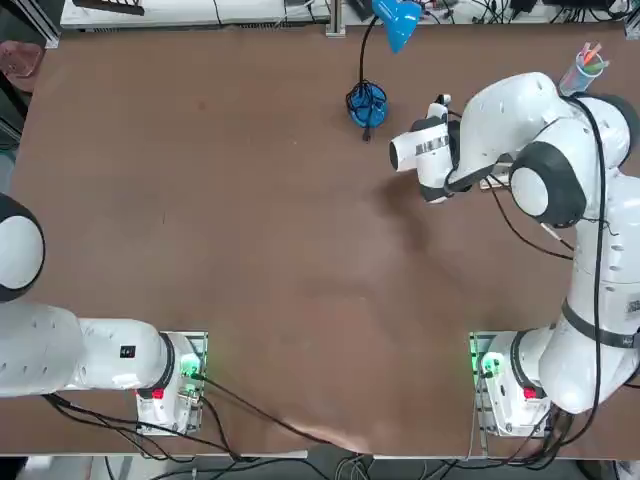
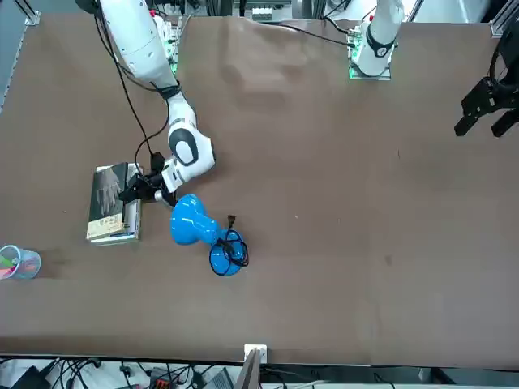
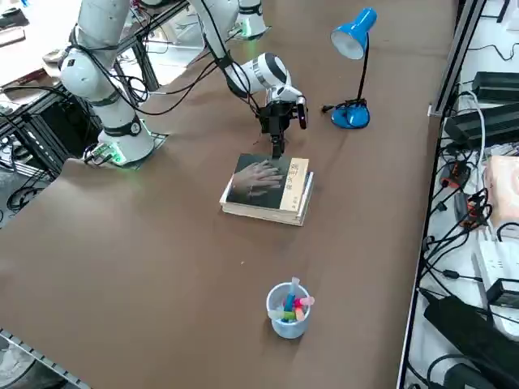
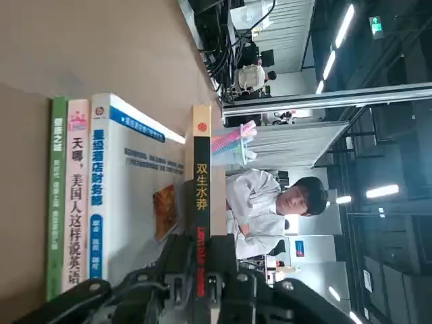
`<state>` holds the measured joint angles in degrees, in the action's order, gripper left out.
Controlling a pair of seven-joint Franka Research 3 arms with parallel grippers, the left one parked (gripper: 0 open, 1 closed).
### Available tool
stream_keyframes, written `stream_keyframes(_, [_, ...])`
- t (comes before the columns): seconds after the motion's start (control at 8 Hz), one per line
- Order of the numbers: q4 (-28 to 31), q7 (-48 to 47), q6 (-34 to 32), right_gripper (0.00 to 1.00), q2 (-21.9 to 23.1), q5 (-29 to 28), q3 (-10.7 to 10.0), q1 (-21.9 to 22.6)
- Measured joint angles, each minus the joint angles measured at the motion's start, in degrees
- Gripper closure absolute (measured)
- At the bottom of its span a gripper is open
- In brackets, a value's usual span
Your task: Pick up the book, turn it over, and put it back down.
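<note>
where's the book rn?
The book is held hand-picture side up just above a stack of books, right gripper at its edge, near the blue lamp.

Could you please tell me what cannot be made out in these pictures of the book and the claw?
Top view: the right arm hides the claw, which sits at the book's spine edge, and nearly all of the book.
All views: the book's lower cover faces down toward the stack.
Wrist view: the claw covers the spine's near end, so the lettering there is unreadable.

The book (image 3: 258, 180) is held just above a book stack (image 3: 280, 212), end effector (image 3: 276, 146) at its edge.
</note>
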<state>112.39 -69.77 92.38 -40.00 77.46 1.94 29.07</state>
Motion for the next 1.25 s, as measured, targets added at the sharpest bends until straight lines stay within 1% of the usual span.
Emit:
stream_keyframes(0.5, [0.0,-1.92,-0.14,0.92,-1.56,0.23,0.0,0.67])
stream_keyframes(0.75, [0.0,-2.27,-0.16,0.88,-1.72,0.24,0.0,0.71])
stream_keyframes(0.88, [0.0,-2.42,-0.19,0.81,-1.72,0.25,-0.01,0.71])
stream_keyframes(1.0, [-0.01,-2.45,-0.2,0.6,-1.71,0.25,-0.06,0.71])
stream_keyframes(1.25, [-0.13,-2.46,-0.21,0.22,-1.51,0.31,-0.23,0.69])
